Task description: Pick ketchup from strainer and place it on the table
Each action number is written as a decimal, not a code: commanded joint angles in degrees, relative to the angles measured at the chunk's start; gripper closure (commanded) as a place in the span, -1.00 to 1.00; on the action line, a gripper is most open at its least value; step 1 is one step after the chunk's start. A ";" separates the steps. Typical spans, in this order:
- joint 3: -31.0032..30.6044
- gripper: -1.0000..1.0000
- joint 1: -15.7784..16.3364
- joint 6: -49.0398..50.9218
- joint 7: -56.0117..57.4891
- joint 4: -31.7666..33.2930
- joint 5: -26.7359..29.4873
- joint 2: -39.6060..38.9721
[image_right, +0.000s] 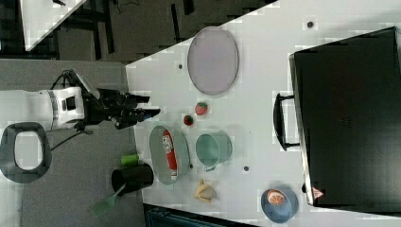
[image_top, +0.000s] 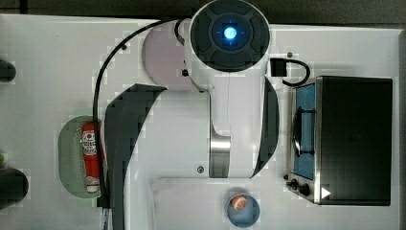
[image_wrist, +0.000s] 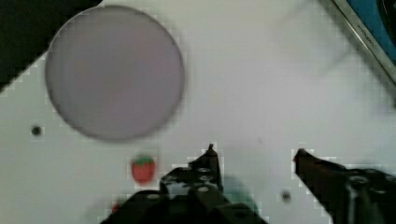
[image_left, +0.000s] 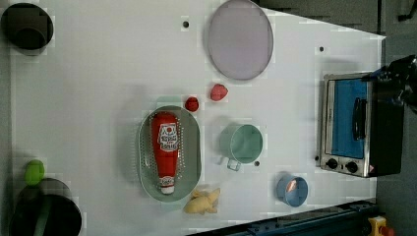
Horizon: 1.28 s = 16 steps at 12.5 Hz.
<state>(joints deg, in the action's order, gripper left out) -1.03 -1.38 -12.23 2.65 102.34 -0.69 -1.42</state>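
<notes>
In the left view, the ketchup lies in the strainer on the table. A cup stands to the strainer's right, two strawberries just above, the oven far right.

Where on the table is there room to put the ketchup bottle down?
The left view's left half of the table is bare, between the black cup and the strainer. Around the strainer it is crowded: strawberries, the green cup and a yellow toy sit close. The ketchup lies inside it.
</notes>
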 commanded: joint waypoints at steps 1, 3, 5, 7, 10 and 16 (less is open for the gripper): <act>-2.70 -0.59 -5.89 7.70 -9.37 5.47 1.51 13.93; -4.82 -0.99 -5.53 7.52 -9.38 5.48 1.54 13.50; -8.43 -1.00 -5.08 7.38 -9.37 5.48 1.54 12.74; -13.10 -1.00 -4.92 7.34 -9.38 5.47 1.54 11.68; -20.49 -1.00 -4.75 6.77 -9.38 5.46 1.50 9.73; -33.89 -1.00 -4.46 0.75 -10.01 6.26 1.41 5.18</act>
<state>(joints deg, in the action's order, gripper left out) -35.17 -5.70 -10.06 -3.86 109.78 1.08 1.76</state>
